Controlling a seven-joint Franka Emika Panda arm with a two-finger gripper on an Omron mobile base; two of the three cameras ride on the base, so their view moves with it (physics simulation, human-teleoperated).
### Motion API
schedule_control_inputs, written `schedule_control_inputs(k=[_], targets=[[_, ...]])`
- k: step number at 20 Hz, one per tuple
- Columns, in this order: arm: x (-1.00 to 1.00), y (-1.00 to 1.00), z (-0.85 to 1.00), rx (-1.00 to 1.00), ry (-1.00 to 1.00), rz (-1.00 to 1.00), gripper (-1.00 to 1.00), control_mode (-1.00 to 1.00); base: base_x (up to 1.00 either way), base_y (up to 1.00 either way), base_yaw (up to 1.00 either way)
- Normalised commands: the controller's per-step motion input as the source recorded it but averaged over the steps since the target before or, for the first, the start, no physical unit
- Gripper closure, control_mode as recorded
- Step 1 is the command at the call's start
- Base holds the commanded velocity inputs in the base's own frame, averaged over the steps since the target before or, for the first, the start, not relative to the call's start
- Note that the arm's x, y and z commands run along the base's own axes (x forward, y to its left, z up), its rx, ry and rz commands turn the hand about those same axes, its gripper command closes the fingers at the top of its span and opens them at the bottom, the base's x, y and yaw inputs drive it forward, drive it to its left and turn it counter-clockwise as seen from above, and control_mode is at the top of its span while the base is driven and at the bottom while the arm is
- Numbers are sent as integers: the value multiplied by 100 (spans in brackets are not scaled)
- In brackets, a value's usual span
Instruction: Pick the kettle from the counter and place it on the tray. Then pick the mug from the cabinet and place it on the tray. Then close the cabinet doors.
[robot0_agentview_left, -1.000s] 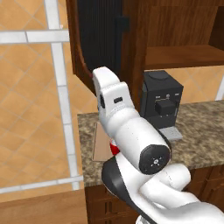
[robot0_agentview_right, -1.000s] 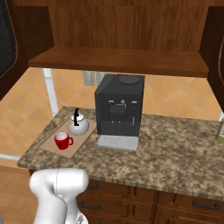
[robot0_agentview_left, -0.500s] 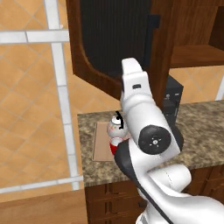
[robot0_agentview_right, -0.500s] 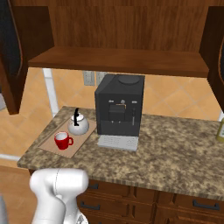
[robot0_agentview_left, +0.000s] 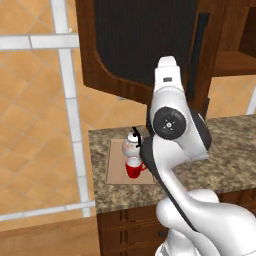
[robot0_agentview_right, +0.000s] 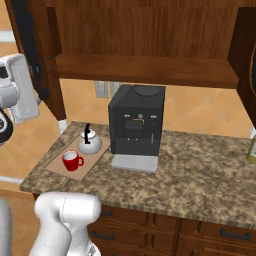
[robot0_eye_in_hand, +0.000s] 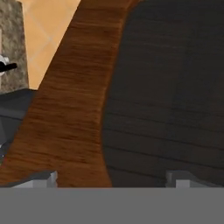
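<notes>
The white kettle (robot0_agentview_left: 131, 145) (robot0_agentview_right: 89, 144) and the red mug (robot0_agentview_left: 133, 167) (robot0_agentview_right: 71, 161) both stand on the tan tray (robot0_agentview_left: 116, 172) (robot0_agentview_right: 54, 165), at the left end of the granite counter (robot0_agentview_right: 200, 175). The cabinet (robot0_agentview_right: 145, 67) stands open above, its shelf bare. Its left door (robot0_agentview_left: 140, 45) (robot0_agentview_right: 37, 50) hangs part-way swung, with the black bar handle (robot0_agentview_left: 199, 52) on its free edge. My gripper (robot0_eye_in_hand: 111, 181) is open and raised, right up against that door's wood frame and black panel (robot0_eye_in_hand: 175, 87). Whether the fingertips (robot0_eye_in_hand: 43, 178) touch the door I cannot tell. The right door (robot0_agentview_right: 247, 50) stands open.
A big black coffee machine (robot0_agentview_right: 137, 120) with a grey drip grate (robot0_agentview_right: 134, 162) stands right of the tray. A pale bottle (robot0_agentview_right: 251, 147) is at the counter's right edge. Drawer fronts (robot0_agentview_right: 220, 232) run under the counter. A tiled wall (robot0_agentview_left: 35, 125) lies to the left.
My arm has swung up and across with the left door, which has turned further toward the cabinet. The gripper has stayed open. Kettle, mug and tray have not moved.
</notes>
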Motion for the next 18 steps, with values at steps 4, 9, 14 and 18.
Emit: schedule_control_inputs(k=[4,9,14,18], targets=[[77,-60,-4,-1,13,-15,-100,-100,0,0,0],[99,-46,-12,0,16,0,-100,-100,0,0,0],[92,-29,-28,1,16,5,-100,-100,0,0,0],[82,-11,-33,0,5,15,-100,-100,0,0,0]])
